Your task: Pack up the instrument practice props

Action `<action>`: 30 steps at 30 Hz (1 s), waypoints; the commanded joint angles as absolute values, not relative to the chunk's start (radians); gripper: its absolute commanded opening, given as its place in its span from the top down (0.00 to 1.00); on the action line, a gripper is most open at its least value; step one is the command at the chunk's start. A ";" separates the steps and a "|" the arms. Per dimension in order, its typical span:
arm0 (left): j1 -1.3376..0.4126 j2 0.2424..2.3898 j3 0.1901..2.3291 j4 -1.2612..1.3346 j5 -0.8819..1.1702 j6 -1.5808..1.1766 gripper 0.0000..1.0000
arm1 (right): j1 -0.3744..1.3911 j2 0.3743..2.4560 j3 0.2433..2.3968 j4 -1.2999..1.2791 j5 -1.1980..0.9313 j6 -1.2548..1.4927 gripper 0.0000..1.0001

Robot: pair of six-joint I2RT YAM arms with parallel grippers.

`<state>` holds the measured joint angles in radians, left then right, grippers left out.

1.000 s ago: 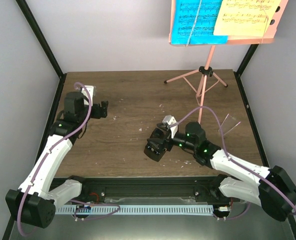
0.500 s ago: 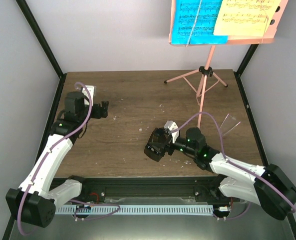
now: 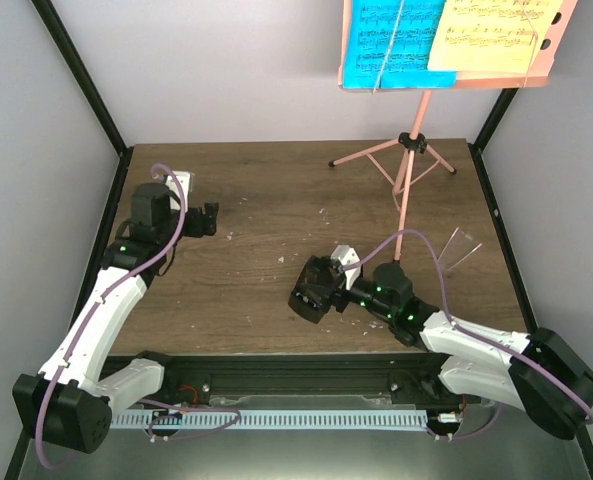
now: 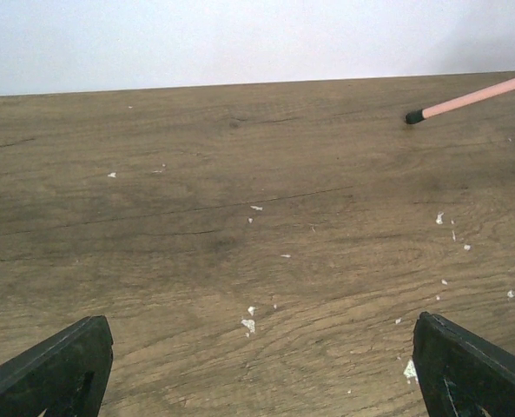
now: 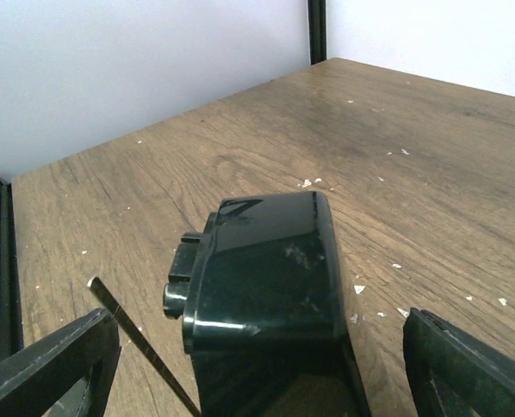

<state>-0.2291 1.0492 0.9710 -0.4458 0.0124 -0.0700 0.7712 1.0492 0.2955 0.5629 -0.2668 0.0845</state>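
The pink music stand (image 3: 408, 170) stands at the back right. Its desk (image 3: 446, 78) holds a cyan page (image 3: 391, 40) and a pale-yellow page (image 3: 491, 35). The black metronome (image 3: 309, 292) sits on the table near the front middle. My right gripper (image 3: 321, 283) is open around it. In the right wrist view the metronome (image 5: 266, 287) fills the gap between the fingers (image 5: 53, 365), with room on both sides. My left gripper (image 3: 206, 218) is open and empty at the left. One pink stand leg tip (image 4: 465, 97) shows far ahead of it in the left wrist view.
A clear plastic piece (image 3: 459, 247) stands right of the stand's pole. A thin black rod (image 5: 140, 343) sticks out at a slant from the metronome. Small white flecks (image 4: 250, 323) litter the wooden table (image 3: 276, 190). Black frame posts (image 3: 81, 75) edge the walls.
My right arm's elbow has sunk toward the near edge and the gripper has shifted slightly around the metronome. The left arm has not moved.
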 commanded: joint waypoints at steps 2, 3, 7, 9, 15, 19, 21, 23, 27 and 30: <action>-0.229 1.046 0.960 -0.420 0.020 -0.061 0.05 | 0.817 1.047 0.298 0.597 -0.175 0.052 0.12; -0.230 1.047 0.959 -0.420 0.020 -0.061 0.05 | 0.826 1.051 0.299 0.603 -0.164 0.049 0.12; -0.230 1.050 0.959 -0.420 0.021 -0.063 0.05 | 0.837 1.079 0.308 0.619 -0.151 0.045 0.17; -0.231 1.047 0.957 -0.418 0.022 -0.064 0.05 | 0.838 1.092 0.310 0.619 -0.144 0.042 0.22; -0.234 1.049 0.956 -0.415 0.021 -0.063 0.05 | 0.837 1.086 0.303 0.628 -0.140 0.053 0.33; -0.236 1.048 0.956 -0.416 0.019 -0.064 0.05 | 0.838 1.085 0.295 0.634 -0.144 0.054 0.37; -0.237 1.050 0.954 -0.416 0.017 -0.064 0.05 | 0.837 1.084 0.292 0.636 -0.145 0.055 0.37; -0.238 1.051 0.954 -0.416 0.017 -0.064 0.05 | 0.838 1.083 0.286 0.638 -0.147 0.057 0.38; -0.241 1.052 0.954 -0.416 0.016 -0.064 0.05 | 0.838 1.075 0.277 0.640 -0.143 0.067 0.39; -0.240 1.051 0.954 -0.416 0.015 -0.064 0.05 | 0.838 1.062 0.263 0.644 -0.139 0.074 0.39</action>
<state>-0.2363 1.0492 0.9627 -0.4389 0.0124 -0.0700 0.8265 1.0859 0.2844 0.6109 -0.1448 0.0643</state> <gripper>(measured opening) 0.949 0.613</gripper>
